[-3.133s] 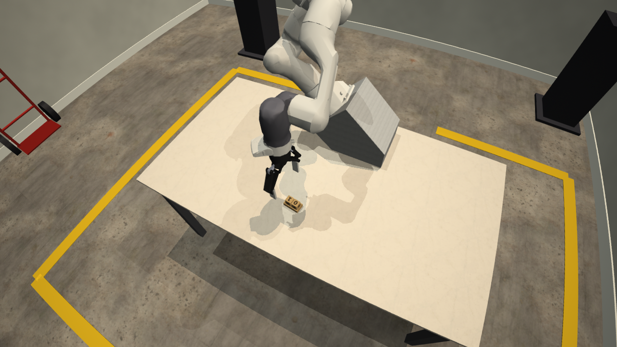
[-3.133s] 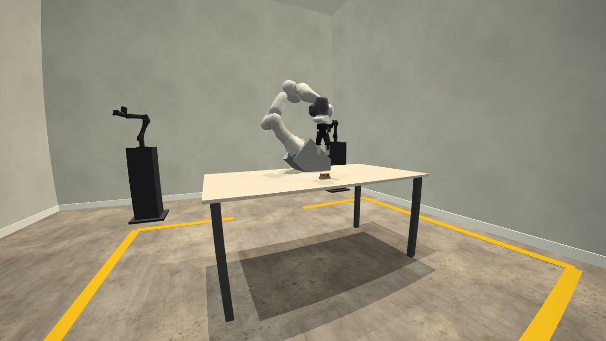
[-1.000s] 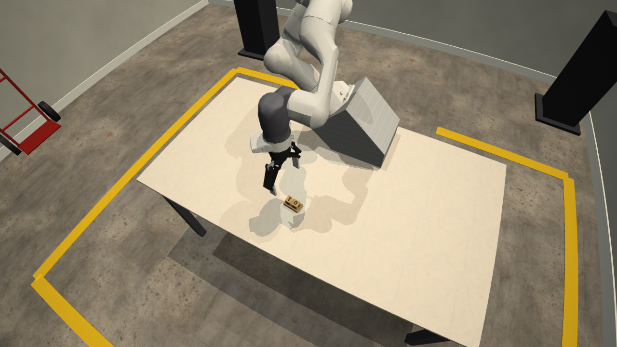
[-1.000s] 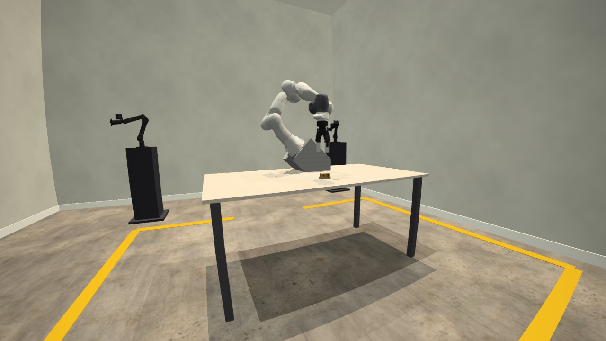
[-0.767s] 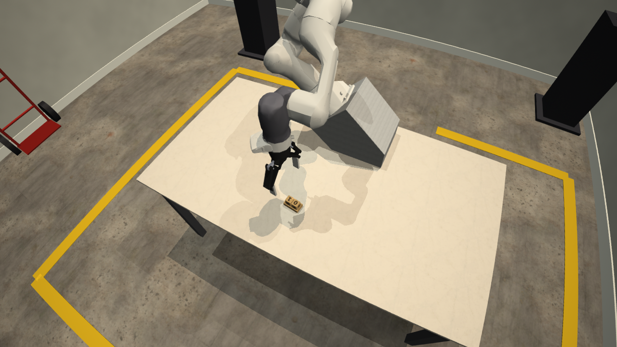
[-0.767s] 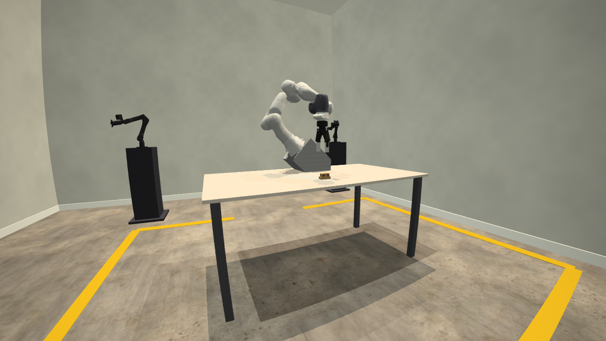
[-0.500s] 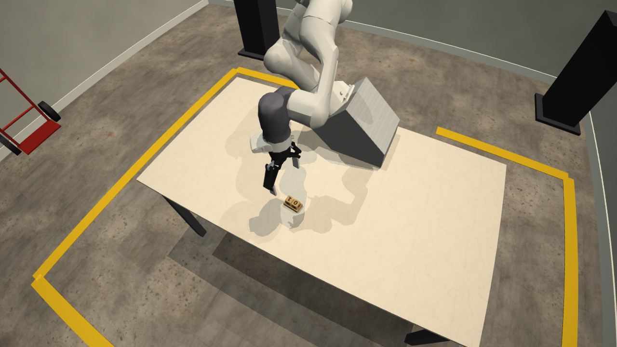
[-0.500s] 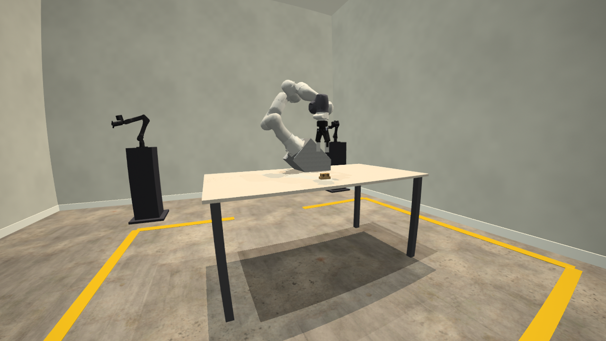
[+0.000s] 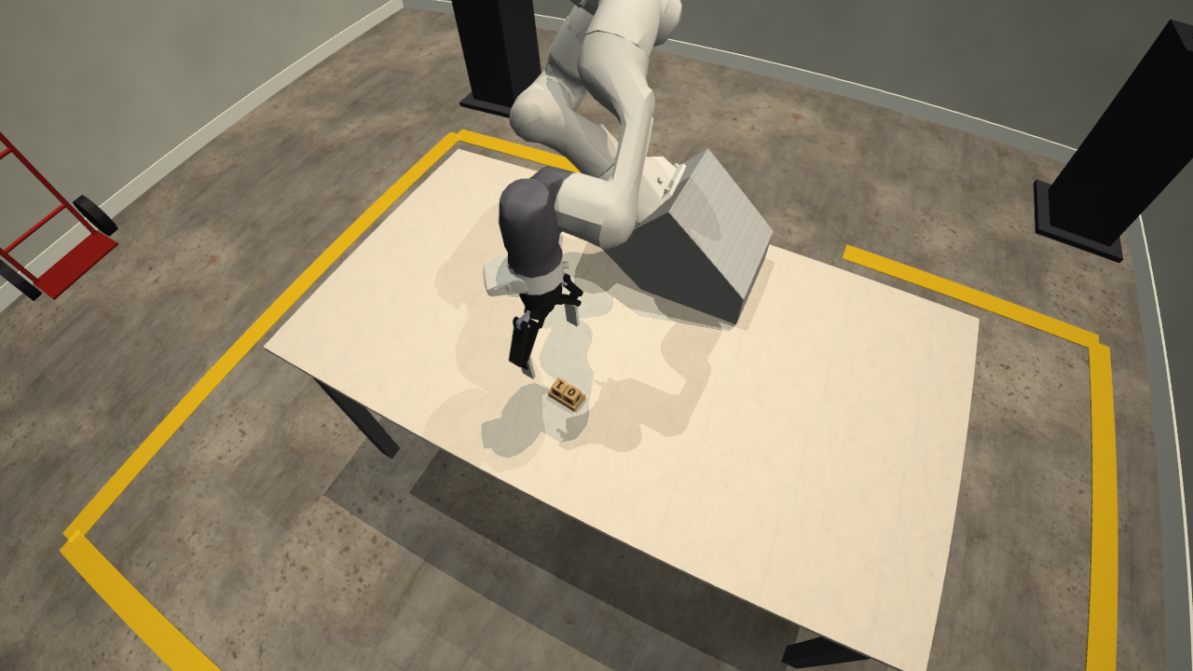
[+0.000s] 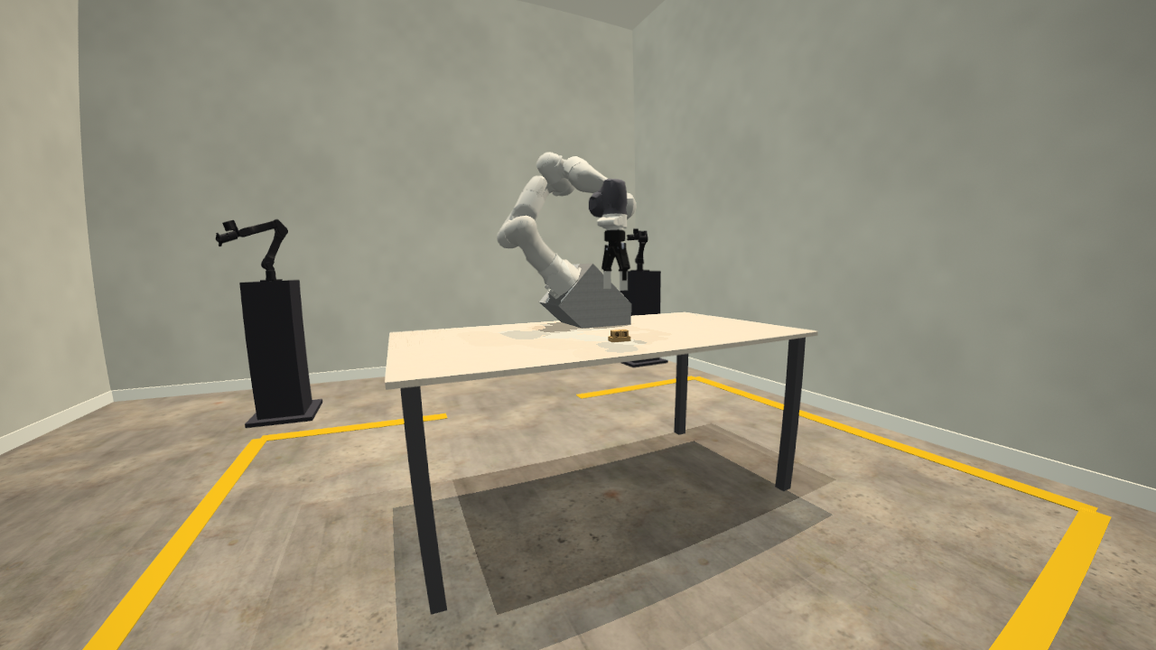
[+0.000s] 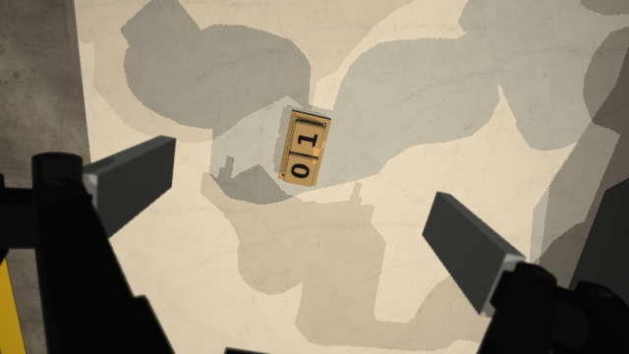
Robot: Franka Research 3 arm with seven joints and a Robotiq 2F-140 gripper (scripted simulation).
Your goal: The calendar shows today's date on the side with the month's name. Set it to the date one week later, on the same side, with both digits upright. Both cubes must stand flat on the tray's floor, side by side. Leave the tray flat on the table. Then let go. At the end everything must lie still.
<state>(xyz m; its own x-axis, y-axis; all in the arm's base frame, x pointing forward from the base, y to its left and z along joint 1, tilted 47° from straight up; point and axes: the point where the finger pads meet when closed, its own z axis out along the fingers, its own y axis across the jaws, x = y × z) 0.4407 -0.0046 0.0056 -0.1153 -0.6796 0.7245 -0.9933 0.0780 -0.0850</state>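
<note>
The gripper (image 11: 300,216) is standing fully open and holding nothing, high above the table (image 9: 750,433). The calendar (image 11: 304,147) is lying at 12 o'clock between the fingers. Only the wrist view is resolving the top digits "1" and "0"; the exterior view is showing the height.

calendar (image 11: 305,147): month-name side out of sight, top digits only | exterior view: digits too small | arm: cut off by top edge

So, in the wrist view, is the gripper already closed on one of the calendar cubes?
No, the gripper is wide open and holds nothing, hanging above the calendar, whose two cubes sit side by side in the tray.
</note>
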